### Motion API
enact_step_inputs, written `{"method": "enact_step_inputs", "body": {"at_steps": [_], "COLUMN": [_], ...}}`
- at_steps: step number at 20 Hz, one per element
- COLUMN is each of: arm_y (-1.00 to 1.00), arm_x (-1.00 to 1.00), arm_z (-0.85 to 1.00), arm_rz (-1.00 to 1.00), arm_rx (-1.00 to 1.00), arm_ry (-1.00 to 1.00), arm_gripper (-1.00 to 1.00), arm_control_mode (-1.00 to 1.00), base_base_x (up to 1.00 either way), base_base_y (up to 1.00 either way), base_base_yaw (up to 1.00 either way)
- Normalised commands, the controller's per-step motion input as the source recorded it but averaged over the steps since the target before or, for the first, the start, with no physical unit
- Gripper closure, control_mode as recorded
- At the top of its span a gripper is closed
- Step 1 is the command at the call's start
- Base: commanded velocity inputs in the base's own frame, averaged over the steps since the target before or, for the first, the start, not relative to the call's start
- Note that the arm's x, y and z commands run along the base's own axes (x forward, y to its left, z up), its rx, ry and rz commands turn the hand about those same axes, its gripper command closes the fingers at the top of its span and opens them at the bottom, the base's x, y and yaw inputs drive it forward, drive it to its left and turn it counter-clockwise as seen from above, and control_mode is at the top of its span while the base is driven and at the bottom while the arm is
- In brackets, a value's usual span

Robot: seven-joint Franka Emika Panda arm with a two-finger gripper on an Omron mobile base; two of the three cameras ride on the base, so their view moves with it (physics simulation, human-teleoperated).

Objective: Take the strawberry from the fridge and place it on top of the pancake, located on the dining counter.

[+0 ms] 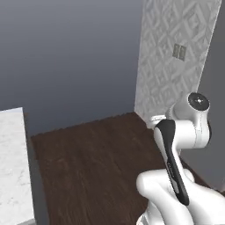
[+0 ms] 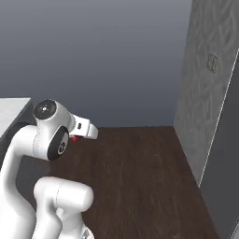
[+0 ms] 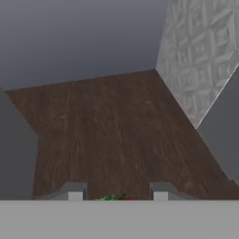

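**Robot carries the strawberry across the room**

White robot arm (image 1: pixel 176 176) sits closest to the cameras, folded up high over the dark wood floor (image 1: pixel 96 167). Behind the floor stands a big plain grey wall (image 1: pixel 70 57), and beside it a pale wall with a bumpy pattern (image 1: pixel 176 57). A white marble desk (image 1: pixel 13 167) shows at the left edge of the left base view. It looks like the dining desk, but no pancake can be seen on the part in view.

Next come the jaws (image 3: pixel 117 195). They are set well apart, with the tiny red strawberry (image 3: pixel 116 199) held between them, green leaves showing. A red speck under the hand in the right base view looks like the same fruit.

So picking the strawberry out of the fridge looks done. What is left: get to the pancake and set the strawberry on top.
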Motion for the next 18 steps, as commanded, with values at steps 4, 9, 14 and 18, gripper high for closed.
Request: {"method": "enact_step_inputs", "body": {"at_steps": [4,9,14,18], "arm_y": [0.0,0.0,0.0,0.0], "arm_x": [0.0,0.0,0.0,0.0], "arm_z": [0.0,0.0,0.0,0.0], "arm_rz": [0.0,0.0,0.0,0.0], "arm_rx": [0.0,0.0,0.0,0.0], "arm_ry": [0.0,0.0,0.0,0.0], "arm_gripper": [1.0,1.0,1.0,1.0], "arm_control_mode": [1.0,1.0,1.0,1.0], "base_base_x": [0.93,1.0,1.0,1.0], "base_base_y": [-0.23,-0.48,-0.63,-0.66], "base_base_yaw": [0.68,0.63,0.49,0.46]}}
